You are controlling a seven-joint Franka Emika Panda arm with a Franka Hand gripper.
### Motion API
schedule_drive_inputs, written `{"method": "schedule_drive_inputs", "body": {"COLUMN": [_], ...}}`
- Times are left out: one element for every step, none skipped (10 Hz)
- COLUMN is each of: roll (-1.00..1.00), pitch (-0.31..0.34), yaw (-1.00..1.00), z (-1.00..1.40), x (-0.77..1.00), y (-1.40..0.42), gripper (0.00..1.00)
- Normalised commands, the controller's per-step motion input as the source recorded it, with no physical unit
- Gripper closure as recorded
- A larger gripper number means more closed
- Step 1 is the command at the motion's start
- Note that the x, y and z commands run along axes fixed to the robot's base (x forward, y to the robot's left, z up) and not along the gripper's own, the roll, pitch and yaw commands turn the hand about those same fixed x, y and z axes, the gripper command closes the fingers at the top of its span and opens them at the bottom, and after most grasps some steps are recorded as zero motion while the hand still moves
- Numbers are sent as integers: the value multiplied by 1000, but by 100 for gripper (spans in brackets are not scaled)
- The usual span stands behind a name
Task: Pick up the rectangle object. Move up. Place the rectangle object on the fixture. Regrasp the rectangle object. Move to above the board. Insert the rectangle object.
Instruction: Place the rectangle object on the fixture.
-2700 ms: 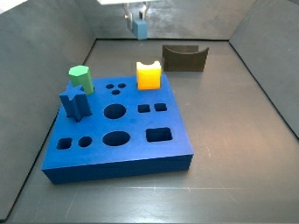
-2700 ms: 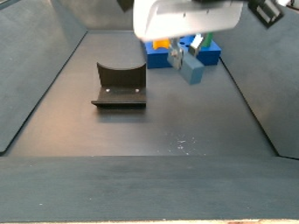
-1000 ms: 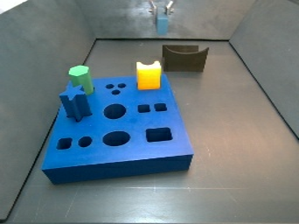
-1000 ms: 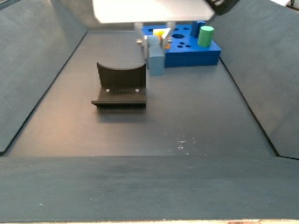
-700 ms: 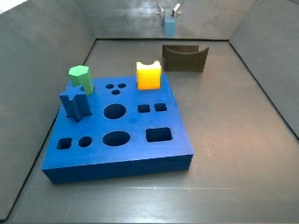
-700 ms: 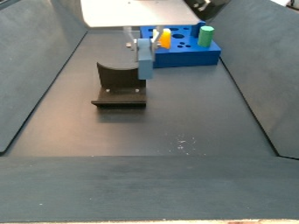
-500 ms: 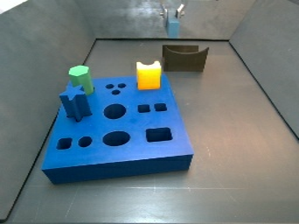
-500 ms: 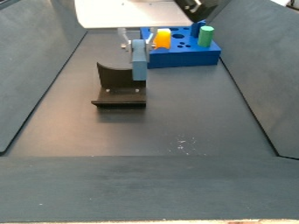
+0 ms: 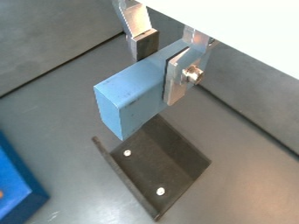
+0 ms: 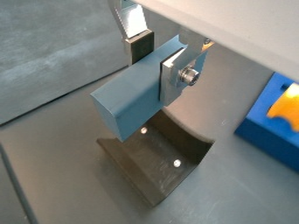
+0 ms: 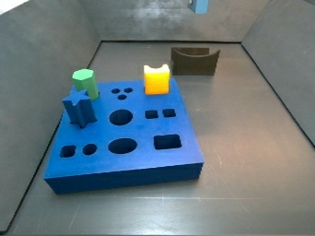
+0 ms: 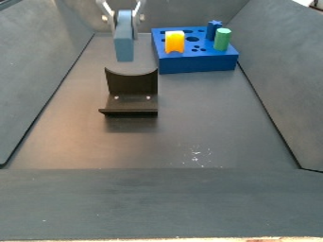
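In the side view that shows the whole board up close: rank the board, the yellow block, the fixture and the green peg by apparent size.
1. The board, by far.
2. The fixture, though it sits farther back, so it looks smaller than it is.
3. The yellow block.
4. The green peg, partly hidden; close to the yellow block, so unsure.
The gripper holds the rectangle object at the top edge.

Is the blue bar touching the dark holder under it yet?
Apart. In a side view the rectangle object, held by the end effector, hangs above the fixture with floor showing between them.
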Motion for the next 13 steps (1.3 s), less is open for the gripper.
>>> {"method": "schedule_drive_inputs", "body": {"roll": [-1000, -1000, -1000, -1000, -1000, -1000, -1000, -1000, -947, -691, -530, -427, -364], "pitch": [34, 45, 66, 90, 103, 135, 162, 203, 206, 179, 163, 144, 128], "yaw": [-69, -72, -75, -79, -83, -93, -104, -124, -98, -96, -96, -104, -106], "z": [30, 27, 26, 18, 13, -5, -11, -11, -11, -14, -17, -15, -11], "x": [7, 18, 34, 48, 58, 73, 82, 86, 87, 90, 91, 87, 75], "y": [39, 39, 35, 42, 46, 48, 46, 55, 52, 54, 49, 47, 50], "gripper": [100, 100, 100, 100, 100, 100, 100, 100, 100, 100, 100, 100, 100]}}
